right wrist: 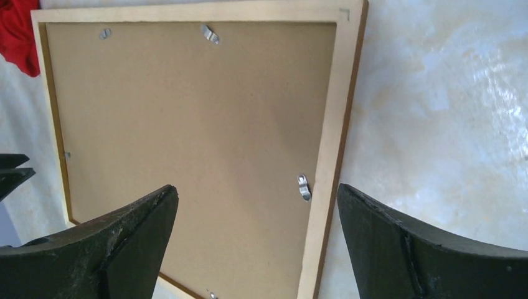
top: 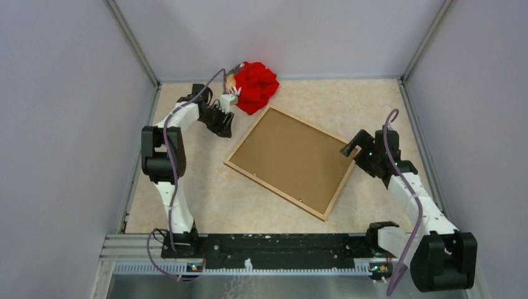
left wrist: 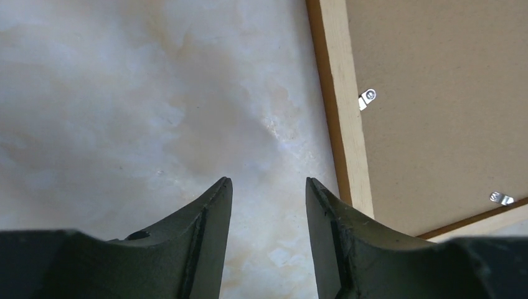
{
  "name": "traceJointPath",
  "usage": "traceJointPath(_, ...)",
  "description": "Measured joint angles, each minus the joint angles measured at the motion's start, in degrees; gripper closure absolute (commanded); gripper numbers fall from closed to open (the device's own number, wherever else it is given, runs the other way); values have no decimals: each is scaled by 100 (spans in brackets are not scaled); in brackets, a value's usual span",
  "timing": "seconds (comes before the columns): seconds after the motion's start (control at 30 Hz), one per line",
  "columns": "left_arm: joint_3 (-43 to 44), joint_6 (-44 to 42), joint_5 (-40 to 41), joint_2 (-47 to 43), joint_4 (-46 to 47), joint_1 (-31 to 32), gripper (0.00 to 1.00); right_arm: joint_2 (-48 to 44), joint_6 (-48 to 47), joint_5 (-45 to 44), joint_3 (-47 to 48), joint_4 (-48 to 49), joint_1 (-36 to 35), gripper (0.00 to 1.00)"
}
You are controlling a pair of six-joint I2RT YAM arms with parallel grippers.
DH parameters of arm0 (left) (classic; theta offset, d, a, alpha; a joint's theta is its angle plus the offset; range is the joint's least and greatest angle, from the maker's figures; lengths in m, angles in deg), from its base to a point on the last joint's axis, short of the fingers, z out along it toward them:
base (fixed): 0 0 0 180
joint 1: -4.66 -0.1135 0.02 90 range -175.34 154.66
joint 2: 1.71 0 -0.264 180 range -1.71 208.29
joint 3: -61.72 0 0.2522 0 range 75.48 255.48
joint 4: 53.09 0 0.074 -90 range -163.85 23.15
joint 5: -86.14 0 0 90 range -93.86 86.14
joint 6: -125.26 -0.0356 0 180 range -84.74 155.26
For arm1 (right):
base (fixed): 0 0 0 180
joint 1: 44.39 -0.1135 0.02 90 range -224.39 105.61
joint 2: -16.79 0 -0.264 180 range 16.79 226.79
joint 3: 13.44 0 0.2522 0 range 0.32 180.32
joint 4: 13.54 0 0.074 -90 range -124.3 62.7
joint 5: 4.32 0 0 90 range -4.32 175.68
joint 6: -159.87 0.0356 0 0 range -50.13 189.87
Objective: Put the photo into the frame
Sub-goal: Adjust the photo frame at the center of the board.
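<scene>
On the table (right wrist: 436, 124) we log the frame (right wrist: 333, 124) face down, backing board (right wrist: 187, 112) uppermost, likely for rear loading; left claw (left wrist: 268, 187) and right claw (right wrist: 255, 190) spread, empty.

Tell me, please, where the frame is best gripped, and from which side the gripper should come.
Probably the pale wooden rail of the frame nearest the right arm, approached from its outer side. The frame lies flat, back up, with the backing board filling it, so only the outer edge offers a lip. The open right gripper hangs above that rail.
</scene>
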Motion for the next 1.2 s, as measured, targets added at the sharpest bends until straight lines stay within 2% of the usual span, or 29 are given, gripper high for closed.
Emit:
traceJointPath(0.23, -614, 109, 247, 87, 570, 92, 50, -236, 343, 24, -831, 136, 37, 1)
traceJointPath(0.53, -1668, -415, 352, -540, 1117, 640, 51, 684, 487, 195, -979, 826, 107, 1)
traceJointPath(0.67, -2013, -907, 553, -837, 942, 984, 51, 1458, 317, 127, -420, 966, 232, 1)
traceJointPath(0.9, -2468, -1818, 870, -1325, -83, 1781, 49, 3126, -31, 81, 951, 1499, 374, 1)
traceJointPath(1.07, -2629, -2105, 636, -1453, -1069, 2608, 48, 4028, -87, 490, 1753, 2031, 369, 1)
traceJointPath(1.2, -2634, -2175, 337, -1410, -1609, 3086, 47, 4555, -201, 673, 2382, 2044, 184, 1)
